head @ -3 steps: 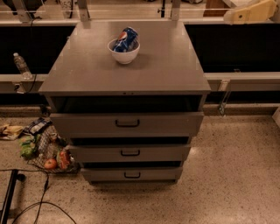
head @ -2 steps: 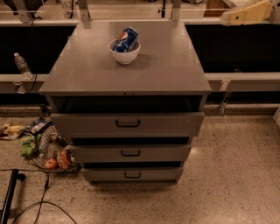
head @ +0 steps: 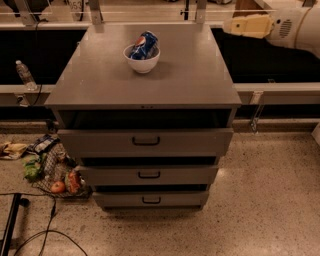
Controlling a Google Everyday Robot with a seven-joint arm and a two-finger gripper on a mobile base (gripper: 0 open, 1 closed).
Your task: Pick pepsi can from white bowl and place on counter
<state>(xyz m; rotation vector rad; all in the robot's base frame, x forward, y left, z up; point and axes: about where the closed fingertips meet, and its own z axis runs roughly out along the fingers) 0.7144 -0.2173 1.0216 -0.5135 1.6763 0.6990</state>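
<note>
The pepsi can [head: 145, 45] lies tilted inside the white bowl [head: 142, 62], its blue side and round logo showing above the rim. The bowl stands on the grey counter [head: 150, 87], near the back and slightly left of centre. My gripper [head: 245, 26] is the pale yellow end of the white arm. It reaches in from the upper right edge of the camera view. It hovers beyond the counter's right back corner, well to the right of the bowl and apart from it.
The cabinet's top drawer [head: 146, 141] is pulled slightly out. A clear plastic bottle [head: 24, 74] stands on the ledge to the left. A wire basket of food [head: 55, 172] and cables [head: 50, 220] lie on the floor at the left. Metal posts [head: 95, 12] stand behind the counter.
The arm has moved left and a little down, further into view from the upper right. The can and bowl have not moved.
</note>
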